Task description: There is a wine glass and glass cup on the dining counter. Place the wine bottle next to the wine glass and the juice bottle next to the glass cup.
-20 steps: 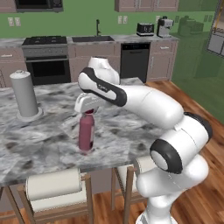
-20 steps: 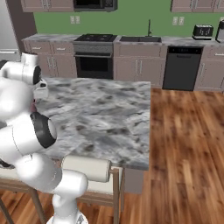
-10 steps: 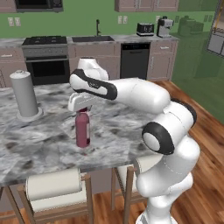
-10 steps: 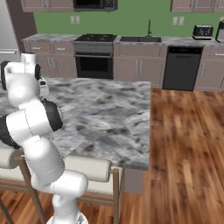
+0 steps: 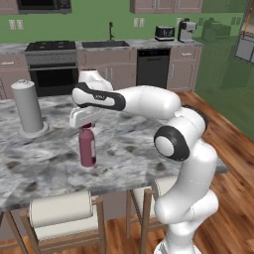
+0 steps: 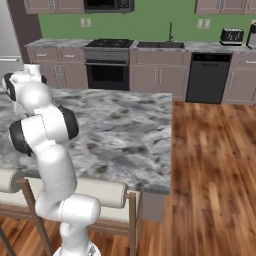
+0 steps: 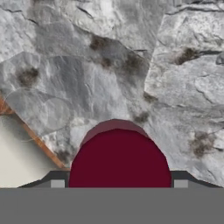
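The claw [image 5: 87,126] sits right at the top of the juice bottle [image 5: 87,147], its fingers pinching the round maroon cap [image 7: 119,159] from either side. The dark red bottle stands upright on the dining counter [image 5: 129,149], near the stool-side edge. A grey canister [image 5: 28,106] stands well apart along the marbled top.

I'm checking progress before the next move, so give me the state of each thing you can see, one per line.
juice bottle: upright on the counter, capped, its top between the gripper's fingers.
gripper: closed around the juice bottle's top, pointing down.
dining counter: bears the juice bottle and the grey canister.
grey canister: upright, apart from the bottle.
stool: tucked under the counter edge.
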